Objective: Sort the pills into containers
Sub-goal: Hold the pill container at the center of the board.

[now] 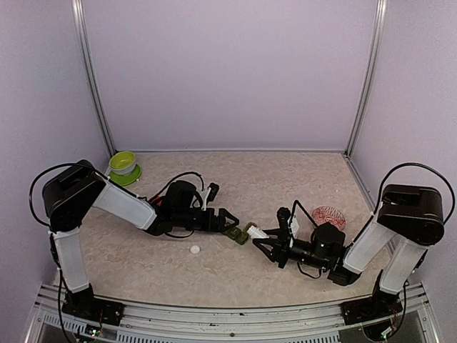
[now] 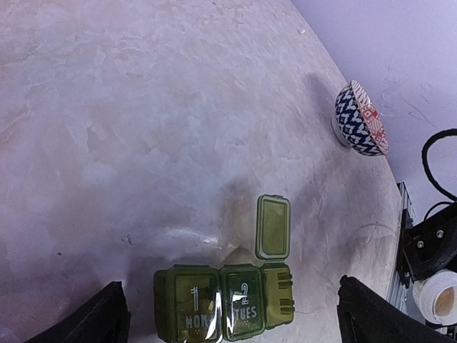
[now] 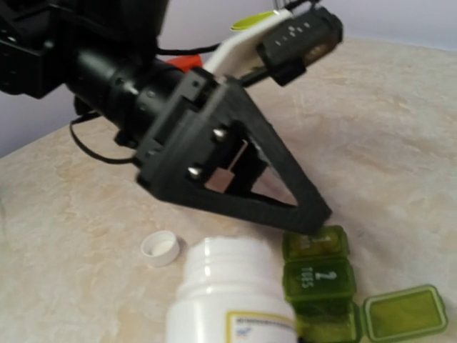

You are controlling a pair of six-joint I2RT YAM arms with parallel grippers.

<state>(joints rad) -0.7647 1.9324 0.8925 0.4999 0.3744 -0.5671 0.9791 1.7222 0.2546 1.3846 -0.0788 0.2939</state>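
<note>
The containers (image 2: 214, 300) are three joined dark green boxes on the table, also seen in the top view (image 1: 239, 234) and the right wrist view (image 3: 319, 277). The boxes marked 1 MON and 2 TUES are lidded. The third box (image 2: 278, 293) is open, its lid (image 2: 273, 226) lying flat. My left gripper (image 2: 232, 321) is open and straddles the row, with one fingertip (image 2: 100, 318) on each side. My right gripper (image 1: 270, 239) is shut on a white pill bottle (image 3: 228, 300), uncapped and tipped toward the containers. I cannot make out any pills.
The bottle's white cap (image 1: 195, 249) lies on the table near the left arm. A lime-green bowl (image 1: 123, 166) stands at the back left. A red-patterned bowl (image 1: 328, 216) sits by the right arm. Both grippers (image 1: 233, 223) crowd the containers mid-table.
</note>
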